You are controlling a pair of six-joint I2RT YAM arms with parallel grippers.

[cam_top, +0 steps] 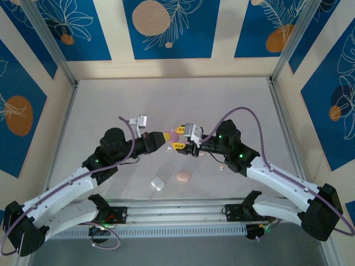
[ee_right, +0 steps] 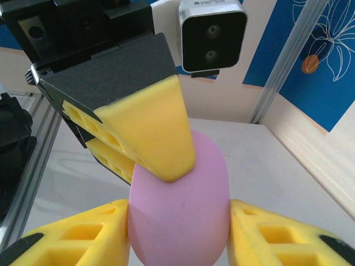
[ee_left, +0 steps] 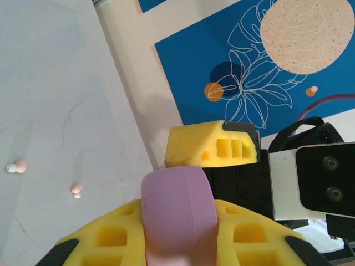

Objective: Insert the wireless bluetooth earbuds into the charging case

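Lilac case [ee_right: 180, 216] was held up mid-workspace, clamped between the left gripper [ee_left: 177, 230] fingers. Right gripper [ee_right: 178, 238] fingers sat against both its flanks as well. Earbuds [ee_left: 76, 190] lay loose on the table [cam_top: 166, 105] singly, from below the gripper tips to beside the right arm, apart from that case. White case [cam_top: 157, 183] and pink case [cam_top: 183, 176] rested near the front edge.

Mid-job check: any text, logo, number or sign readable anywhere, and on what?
No readable text anywhere.
pink case: plain surface, no marking visible.
wrist camera: two lenses, no legible brand.
wall panels: leaf and circle patterns, no words.
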